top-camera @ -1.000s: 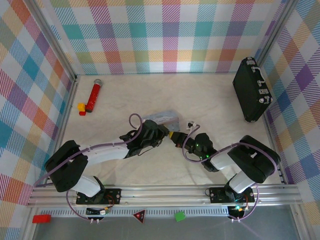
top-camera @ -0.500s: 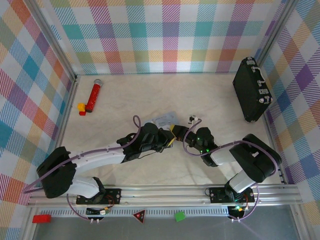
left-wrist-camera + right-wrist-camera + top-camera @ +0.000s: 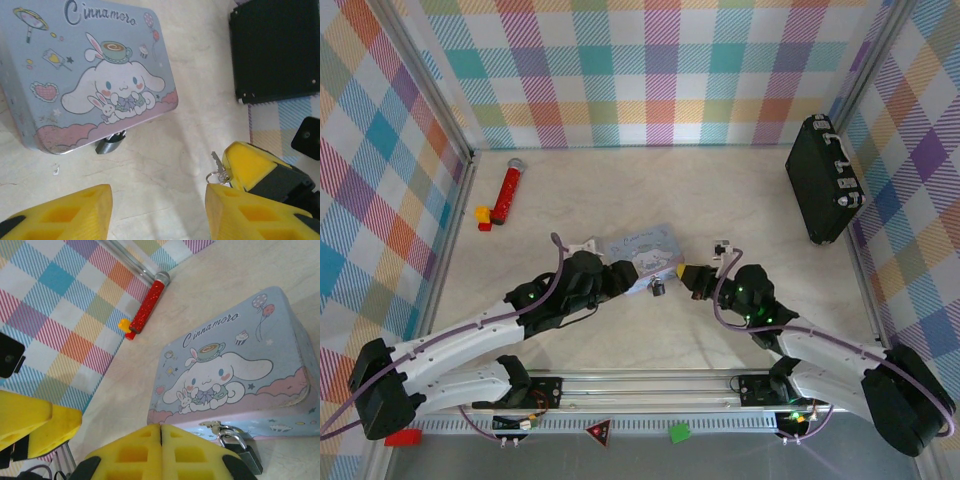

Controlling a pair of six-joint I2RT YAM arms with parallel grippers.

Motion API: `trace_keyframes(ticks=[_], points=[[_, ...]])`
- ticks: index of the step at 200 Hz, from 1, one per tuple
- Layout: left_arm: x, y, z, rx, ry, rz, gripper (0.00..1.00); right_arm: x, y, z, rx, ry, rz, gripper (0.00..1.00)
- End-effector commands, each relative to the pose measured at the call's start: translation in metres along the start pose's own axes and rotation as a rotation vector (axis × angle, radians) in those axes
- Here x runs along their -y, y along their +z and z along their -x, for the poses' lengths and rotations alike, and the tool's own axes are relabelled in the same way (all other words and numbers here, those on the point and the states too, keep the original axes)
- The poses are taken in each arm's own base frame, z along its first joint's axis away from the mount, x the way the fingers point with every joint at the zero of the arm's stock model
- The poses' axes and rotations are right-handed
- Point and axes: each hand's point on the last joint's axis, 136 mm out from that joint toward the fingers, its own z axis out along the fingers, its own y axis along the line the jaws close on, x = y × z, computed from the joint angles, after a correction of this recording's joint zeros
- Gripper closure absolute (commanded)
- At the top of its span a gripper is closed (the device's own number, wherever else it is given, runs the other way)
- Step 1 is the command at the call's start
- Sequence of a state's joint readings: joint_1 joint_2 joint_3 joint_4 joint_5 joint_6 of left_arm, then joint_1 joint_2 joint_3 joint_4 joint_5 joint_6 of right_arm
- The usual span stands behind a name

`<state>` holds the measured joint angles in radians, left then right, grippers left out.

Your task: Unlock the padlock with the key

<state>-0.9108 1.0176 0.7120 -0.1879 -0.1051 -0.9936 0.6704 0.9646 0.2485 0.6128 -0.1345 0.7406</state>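
The small dark padlock (image 3: 658,287) (image 3: 111,145) (image 3: 245,451) hangs from the clasp on the near edge of the pale blue cartoon tin (image 3: 642,246) (image 3: 90,75) (image 3: 230,365). My right gripper (image 3: 686,272) (image 3: 161,450) is shut, a short way right of the padlock. In the left wrist view the thin key (image 3: 216,162) and its ring stick out from the right gripper's yellow fingertips (image 3: 250,162). My left gripper (image 3: 626,277) (image 3: 157,212) is open over bare table near the padlock, with nothing between its fingers.
A black briefcase (image 3: 825,180) (image 3: 275,50) stands against the right wall. A red microphone-shaped toy (image 3: 507,192) (image 3: 148,302) and small yellow and red blocks (image 3: 483,215) lie at the far left. Checked walls close in the table on three sides.
My left gripper has opened and drawn back to the left, uncovering the tin and the padlock. The right gripper has shifted a little to the right, still shut.
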Motion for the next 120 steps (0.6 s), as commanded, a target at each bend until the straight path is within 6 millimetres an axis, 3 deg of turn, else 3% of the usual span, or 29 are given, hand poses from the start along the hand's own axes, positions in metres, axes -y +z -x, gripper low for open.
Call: trace_keyframes(ticks=[1,38,68,120], points=[[0.017,0.000,-0.002,-0.022,0.057,-0.086,0.47,-0.011,-0.006,0.004,-0.003,-0.034,0.030,1.00],[0.047,0.011,-0.008,-0.037,0.010,-0.279,0.44,-0.029,-0.005,0.019,0.053,0.026,0.106,1.00],[0.075,0.003,-0.001,-0.009,-0.015,-0.439,0.43,-0.043,-0.004,0.032,0.092,0.066,0.157,1.00],[0.089,0.003,0.008,0.033,-0.022,-0.509,0.43,-0.068,-0.006,0.052,0.135,0.107,0.248,1.00]])
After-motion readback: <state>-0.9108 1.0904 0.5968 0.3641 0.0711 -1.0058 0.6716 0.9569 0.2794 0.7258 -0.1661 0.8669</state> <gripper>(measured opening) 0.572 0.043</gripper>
